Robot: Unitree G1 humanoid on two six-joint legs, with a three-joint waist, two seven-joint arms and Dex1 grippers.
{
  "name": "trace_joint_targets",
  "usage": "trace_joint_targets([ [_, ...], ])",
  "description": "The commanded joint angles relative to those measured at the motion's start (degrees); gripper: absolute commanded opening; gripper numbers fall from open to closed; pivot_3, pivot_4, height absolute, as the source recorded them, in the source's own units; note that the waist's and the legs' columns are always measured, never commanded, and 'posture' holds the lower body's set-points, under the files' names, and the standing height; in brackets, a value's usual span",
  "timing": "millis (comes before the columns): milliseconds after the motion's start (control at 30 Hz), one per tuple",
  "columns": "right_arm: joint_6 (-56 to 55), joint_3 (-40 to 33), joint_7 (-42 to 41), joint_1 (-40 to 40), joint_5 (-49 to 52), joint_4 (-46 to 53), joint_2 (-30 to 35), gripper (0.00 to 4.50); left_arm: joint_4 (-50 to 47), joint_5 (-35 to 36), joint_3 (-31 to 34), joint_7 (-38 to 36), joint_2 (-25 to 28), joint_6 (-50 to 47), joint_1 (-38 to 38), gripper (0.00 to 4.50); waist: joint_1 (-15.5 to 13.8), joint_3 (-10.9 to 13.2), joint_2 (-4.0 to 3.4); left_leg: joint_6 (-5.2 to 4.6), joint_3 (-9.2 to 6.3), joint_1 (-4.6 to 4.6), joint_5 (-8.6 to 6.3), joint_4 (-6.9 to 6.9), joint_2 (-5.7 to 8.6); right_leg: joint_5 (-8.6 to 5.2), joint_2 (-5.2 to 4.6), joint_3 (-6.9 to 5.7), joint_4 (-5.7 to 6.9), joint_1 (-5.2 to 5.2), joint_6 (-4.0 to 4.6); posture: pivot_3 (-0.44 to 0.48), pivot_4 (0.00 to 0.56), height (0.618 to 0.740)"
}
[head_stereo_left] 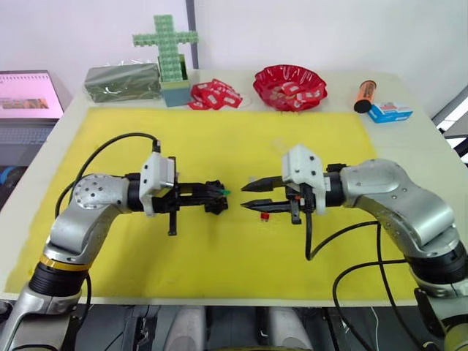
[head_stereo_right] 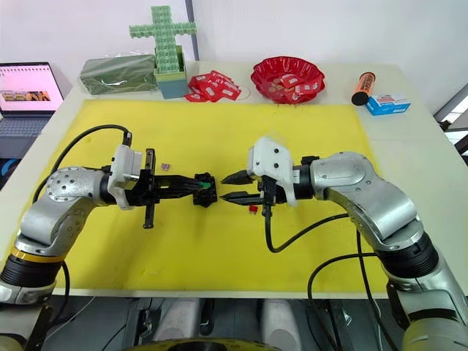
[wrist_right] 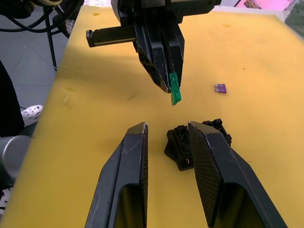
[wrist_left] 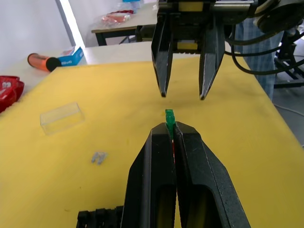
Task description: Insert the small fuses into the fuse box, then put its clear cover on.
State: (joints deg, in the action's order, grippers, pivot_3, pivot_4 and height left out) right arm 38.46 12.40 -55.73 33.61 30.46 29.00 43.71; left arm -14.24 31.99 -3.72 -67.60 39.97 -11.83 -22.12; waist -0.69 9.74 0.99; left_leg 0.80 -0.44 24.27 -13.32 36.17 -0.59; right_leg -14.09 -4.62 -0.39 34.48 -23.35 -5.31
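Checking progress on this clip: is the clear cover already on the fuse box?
No, the clear cover lies alone on the yellow mat, apart from the fuse box.

Around the fuse box [head_stereo_right: 204,189] room is tight: the left gripper [head_stereo_right: 212,187], clamped on the green fuse [wrist_left: 169,118], hangs right over it, and the right gripper [head_stereo_right: 225,186], fingers spread, faces it just beside. A red fuse [head_stereo_right: 253,209] lies near. The yellow mat [head_stereo_right: 219,248] nearer the robot lies free.
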Motion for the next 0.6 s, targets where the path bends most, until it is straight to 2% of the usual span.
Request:
trace_joint_targets([
  [33, -1.37, -0.31, 0.28, 0.31, -0.74, 1.41, -1.15, 1.35, -2.02, -0.66, 0.3, -0.84, -0.23, 1.39, -0.67, 0.0, 0.03, 0.0, 0.0, 0.0, 0.0, 0.0, 0.0, 0.0, 0.0, 0.0, 0.02, 0.0, 0.0, 0.0, 0.0, 0.0, 0.15, 0.74],
  [600, 0.08, -0.93, 1.75, 1.46, -0.44, 1.57, -4.24, 1.35, -3.37, -1.14, 0.77, -1.0, -1.45, 1.21, 0.55, 0.0, 0.03, -0.01, 0.0, -0.01, 0.05, -0.28, 0.0, 0.05, -0.01, -0.01, 0.04, 0.07, 0.61, -0.01, 0.0, 0.0, 0.15, 0.74],
])
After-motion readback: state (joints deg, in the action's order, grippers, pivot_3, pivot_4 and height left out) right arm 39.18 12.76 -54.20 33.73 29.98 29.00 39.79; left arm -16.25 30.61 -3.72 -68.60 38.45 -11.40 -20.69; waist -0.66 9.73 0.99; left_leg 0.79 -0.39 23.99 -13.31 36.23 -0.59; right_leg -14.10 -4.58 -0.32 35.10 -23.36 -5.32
